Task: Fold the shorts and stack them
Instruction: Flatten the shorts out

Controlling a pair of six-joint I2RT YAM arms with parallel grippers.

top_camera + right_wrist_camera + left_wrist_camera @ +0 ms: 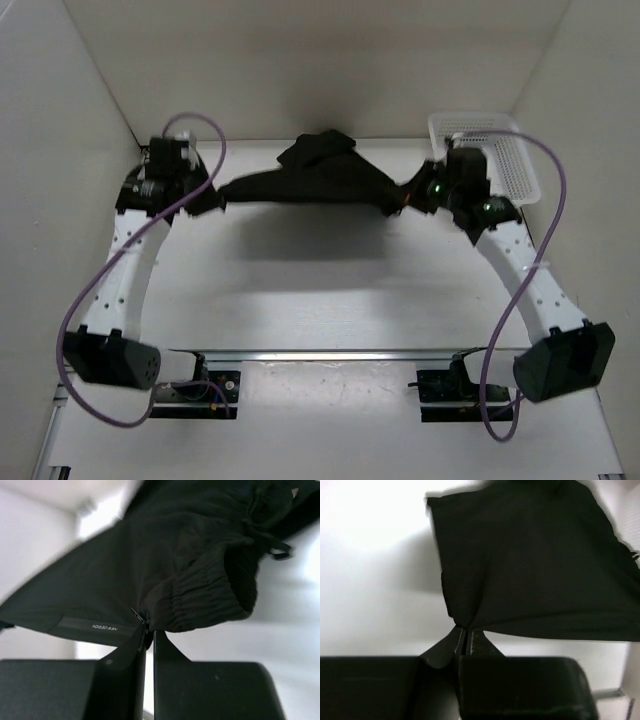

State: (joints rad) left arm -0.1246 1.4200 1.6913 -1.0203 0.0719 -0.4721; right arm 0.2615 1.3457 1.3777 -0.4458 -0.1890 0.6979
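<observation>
- The shorts, black soft cloth, hang stretched between the two grippers over the far part of the white table, with a bunched fold rising at their far middle.
- A broad shadow lies on the table just nearer than the cloth, which sits raised off the surface.
- The left gripper pinches the left end of the shorts. In the left wrist view its fingers are pressed together on a corner of the cloth, which fans out beyond them.
- The right gripper pinches the right end. In the right wrist view it is clamped tight on the cloth, just beside the gathered elastic waistband.
- A dark strip with small pale lettering runs along the edge left of the right fingertips; a drawstring end dangles at upper right.
- A white perforated basket stands at the far right, just behind the right wrist.
- Purple cables loop off both arms, whose bases sit on a metal rail at the near edge.
</observation>
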